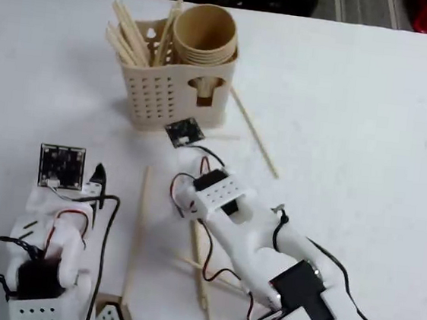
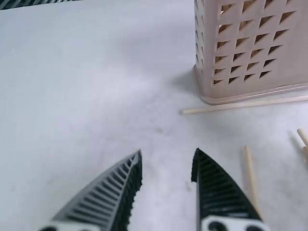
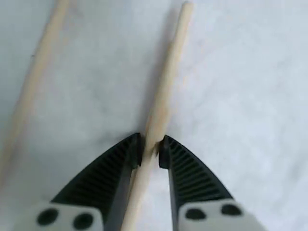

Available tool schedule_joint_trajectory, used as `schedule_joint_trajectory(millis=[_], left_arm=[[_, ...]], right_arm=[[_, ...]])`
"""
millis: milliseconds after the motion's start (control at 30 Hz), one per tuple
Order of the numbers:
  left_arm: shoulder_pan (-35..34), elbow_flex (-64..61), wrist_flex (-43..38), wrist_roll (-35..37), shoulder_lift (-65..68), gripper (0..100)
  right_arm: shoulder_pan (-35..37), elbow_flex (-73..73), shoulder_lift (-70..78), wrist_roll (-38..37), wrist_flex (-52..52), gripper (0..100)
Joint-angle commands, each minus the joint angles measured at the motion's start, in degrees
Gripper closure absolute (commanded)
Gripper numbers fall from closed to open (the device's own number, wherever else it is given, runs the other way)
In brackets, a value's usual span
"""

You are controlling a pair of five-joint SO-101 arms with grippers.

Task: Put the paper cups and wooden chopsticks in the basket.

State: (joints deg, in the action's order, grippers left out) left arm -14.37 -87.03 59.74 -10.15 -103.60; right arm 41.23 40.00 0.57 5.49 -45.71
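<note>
Where the white tabletop point(image 1: 372, 108) ends at 12 o'clock, I see a dark strip of room beyond it. The basket point(image 1: 170, 98) stands at about 11 o'clock. A stack of paper cups point(image 1: 205, 33) sits upright in its 3 o'clock side, and a bundle of wooden chopsticks point(image 1: 131, 35) leans out at its 9 o'clock side. Loose chopsticks point(image 1: 255, 132) lie flat between the basket and the arms, some under the right arm point(image 1: 264, 257).

My right wrist camera adds the close detail. The right pincer point(image 3: 150, 144) is clamped on a single chopstick point(image 3: 166, 82) just above or on the surface, I cannot tell which. A neighbouring stick point(image 3: 33, 82) lies apart beside it.

From the left wrist, the left pincer point(image 2: 166, 166) is spread wide over bare tabletop, holding nothing. The basket's perforated wall is ahead, with a thin stick point(image 2: 240, 105) along its foot.

The left arm point(image 1: 52, 242) sits folded at 7 o'clock. The right arm stretches from 5 o'clock toward the basket.
</note>
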Motion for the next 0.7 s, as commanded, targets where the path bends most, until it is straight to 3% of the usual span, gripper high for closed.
schedule_joint_trajectory(millis=[0, 667], left_arm=[[-0.57, 0.44, -1.32, -0.53, -0.66, 82], [-0.57, 0.44, -1.32, -0.53, -0.66, 82]], right_arm=[[0.92, -0.88, -0.31, -1.85, 0.13, 98.1], [-1.45, -18.2, -25.8, -2.2, -14.02, 98.1]])
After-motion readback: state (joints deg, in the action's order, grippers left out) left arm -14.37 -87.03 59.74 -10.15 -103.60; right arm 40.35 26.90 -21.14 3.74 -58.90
